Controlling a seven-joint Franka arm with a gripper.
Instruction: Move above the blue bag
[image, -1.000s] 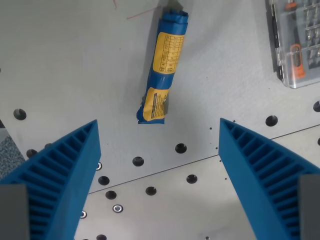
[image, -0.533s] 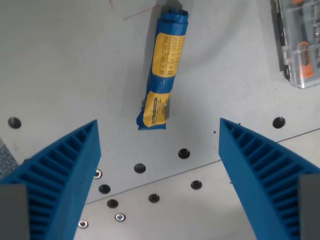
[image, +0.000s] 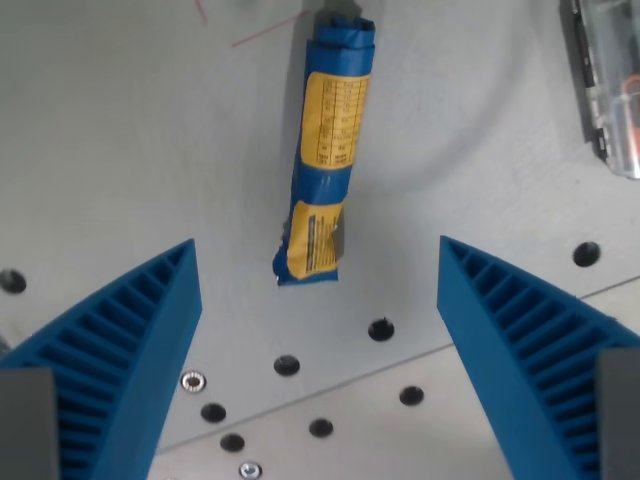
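Note:
The blue bag (image: 325, 150) is a rolled blue packet with yellow labels. It lies almost upright in the picture on the grey metal table (image: 130, 150), in the upper middle of the wrist view. My gripper (image: 318, 300) is open and empty, its two blue ribbed fingers (image: 120, 350) spread wide at the lower left and lower right. The bag's lower end lies just above the gap between the fingers. Nothing is between the jaws.
A clear plastic tool case (image: 610, 80) with orange parts lies at the upper right edge. Bolt holes (image: 380, 328) dot the table below the bag, along a seam between two plates. A thin red line (image: 265, 30) marks the table at the top.
The camera has moved: the whole scene has grown larger and spread outward in the picture. The bag sits a little lower, and the tool case has slid further out at the right edge.

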